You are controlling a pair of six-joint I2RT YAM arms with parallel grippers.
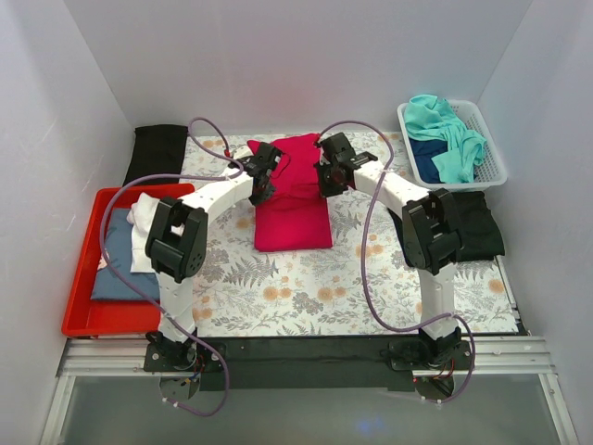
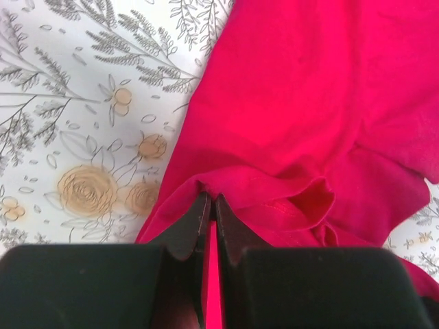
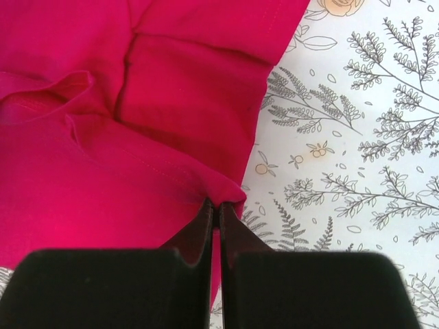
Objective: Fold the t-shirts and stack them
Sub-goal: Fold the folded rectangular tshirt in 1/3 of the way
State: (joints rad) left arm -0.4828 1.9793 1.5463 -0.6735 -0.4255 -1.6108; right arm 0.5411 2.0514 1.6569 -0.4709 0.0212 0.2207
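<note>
A crimson-red t-shirt lies partly folded in the middle of the flowered table cover. Its middle is lifted between both grippers. My left gripper is shut on the shirt's left edge, with red cloth pinched at the fingertips. On the right edge my right gripper is shut too, a fold of the red shirt caught between its tips. Teal and navy t-shirts sit in a white basket. A black t-shirt lies at the right.
A red tray at the left holds a folded blue and a white garment. A black cloth lies at the back left. White walls close in the table on three sides.
</note>
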